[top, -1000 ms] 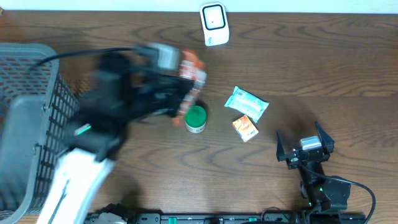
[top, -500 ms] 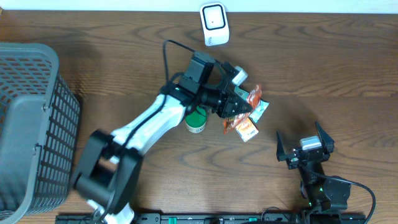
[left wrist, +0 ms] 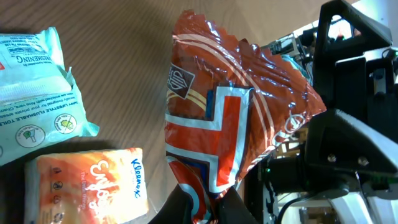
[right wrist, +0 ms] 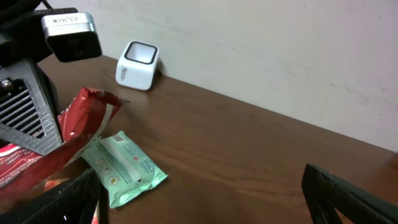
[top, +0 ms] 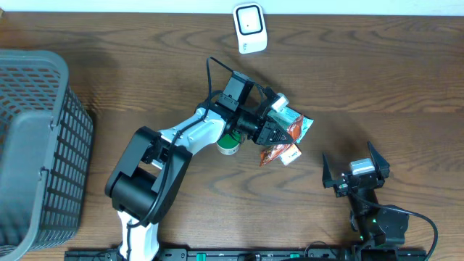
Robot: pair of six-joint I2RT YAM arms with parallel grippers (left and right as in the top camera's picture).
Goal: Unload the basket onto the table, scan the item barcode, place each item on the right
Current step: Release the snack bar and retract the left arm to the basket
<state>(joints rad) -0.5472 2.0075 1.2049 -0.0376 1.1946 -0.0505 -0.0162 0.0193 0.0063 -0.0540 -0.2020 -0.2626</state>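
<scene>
The left tool (left wrist: 208,210) is clenched on one edge of a red-and-orange snack bag (left wrist: 231,118), with its dark fingers (left wrist: 177,210) pinching the crinkled foil at the bottom of the wrist view. In the overhead view the bag sits just right of the frame's centre. It is held over a pale teal wipes pack (top: 303,125) and an orange tissue pack (top: 291,154), which lie near each other on the wooden surface (top: 377,80). A green tub (top: 228,145) stands just left of the bag, partly hidden by the left arm. The white scanner (top: 249,27) stands at the top centre edge of the frame — well apart from the bag. The right tool (top: 351,163) sits at lower right with its fingers spread wide — released, holding nothing. Its own camera shows the bag at the left of the frame, with the wipes pack beside it. A grey mesh basket (top: 32,130) fills the left edge.
</scene>
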